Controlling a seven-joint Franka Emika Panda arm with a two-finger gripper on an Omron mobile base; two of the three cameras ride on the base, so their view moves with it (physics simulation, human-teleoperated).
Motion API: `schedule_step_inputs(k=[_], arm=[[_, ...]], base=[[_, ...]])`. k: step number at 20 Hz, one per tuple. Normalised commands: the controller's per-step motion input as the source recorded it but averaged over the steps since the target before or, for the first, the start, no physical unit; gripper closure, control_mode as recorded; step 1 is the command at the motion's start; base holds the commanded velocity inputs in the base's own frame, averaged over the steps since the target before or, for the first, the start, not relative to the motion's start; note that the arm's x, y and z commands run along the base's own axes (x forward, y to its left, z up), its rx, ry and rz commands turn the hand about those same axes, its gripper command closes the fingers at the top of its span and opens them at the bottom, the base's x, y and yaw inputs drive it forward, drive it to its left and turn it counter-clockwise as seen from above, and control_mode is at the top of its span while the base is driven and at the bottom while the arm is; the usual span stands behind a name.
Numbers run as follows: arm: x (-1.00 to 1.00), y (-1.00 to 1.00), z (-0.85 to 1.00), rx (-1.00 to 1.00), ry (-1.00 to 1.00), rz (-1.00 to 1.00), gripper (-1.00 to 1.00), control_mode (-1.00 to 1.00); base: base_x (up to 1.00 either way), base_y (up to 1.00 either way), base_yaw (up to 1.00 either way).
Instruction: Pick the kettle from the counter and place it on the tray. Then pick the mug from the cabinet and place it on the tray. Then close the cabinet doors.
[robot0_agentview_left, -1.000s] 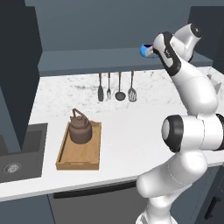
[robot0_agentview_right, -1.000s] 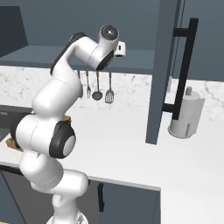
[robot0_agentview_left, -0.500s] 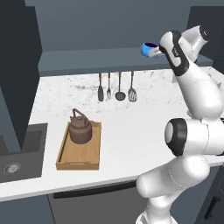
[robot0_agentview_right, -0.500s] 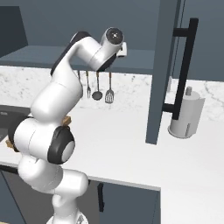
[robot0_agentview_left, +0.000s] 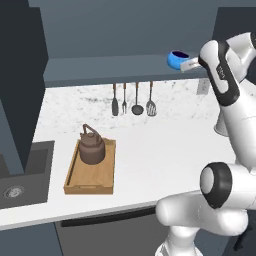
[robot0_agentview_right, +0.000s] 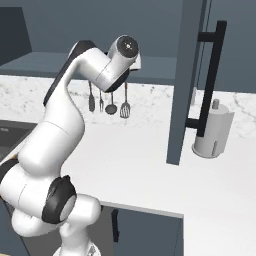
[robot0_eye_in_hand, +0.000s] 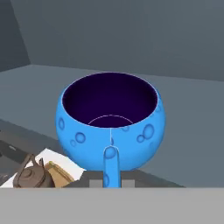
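Note:
The bright-blue mug (robot0_agentview_left: 177, 59) is up in front of the cabinet shelf (robot0_agentview_left: 110, 67), at its right end. My gripper (robot0_agentview_left: 189, 63) is shut on the mug's small side handle (robot0_eye_in_hand: 111, 168). In the hand view the mug (robot0_eye_in_hand: 111, 118) is close and upright, its dark inside empty, with my gripper (robot0_eye_in_hand: 111, 183) just below it. The dark-brown kettle (robot0_agentview_left: 91, 148) stands upright in the wooden tray (robot0_agentview_left: 90, 177) on the white counter (robot0_agentview_left: 165, 145). Far below the mug, the hand view shows the kettle (robot0_eye_in_hand: 29, 176) and a tray corner (robot0_eye_in_hand: 57, 171).
The left cabinet door (robot0_agentview_left: 20, 75) stands open over the sink (robot0_agentview_left: 20, 175). The right door (robot0_agentview_right: 185, 75), with its black bar handle (robot0_agentview_right: 210, 75), hangs open beside a paper-towel roll (robot0_agentview_right: 212, 132). Several utensils (robot0_agentview_left: 132, 100) hang on the back wall.
My jaws stayed shut on the mug's handle. The hand and the mug have drawn back off the shelf, out towards me. Kettle and tray have stayed still.

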Motion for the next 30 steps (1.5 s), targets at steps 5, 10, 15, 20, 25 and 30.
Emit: schedule_step_inputs(k=[5,10,15,20,25,30], arm=[[-0.93,0.46,0.0,0.0,0.0,0.11,1.0,-1.0],[-0.93,0.55,-0.03,-0.04,0.0,0.14,1.0,-1.0],[-0.9,0.57,-0.08,-0.07,0.0,0.14,1.0,-1.0],[-0.77,0.53,-0.25,-0.12,0.0,0.13,1.0,-1.0],[-0.6,0.47,-0.47,-0.08,0.0,0.16,1.0,-1.0],[-0.47,0.31,-0.54,0.0,0.0,0.17,1.0,-1.0]], base=[[0.0,0.0,0.0],[0.0,0.0,0.0],[0.0,0.0,0.0],[0.0,0.0,0.0],[0.0,0.0,0.0],[0.0,0.0,0.0]])
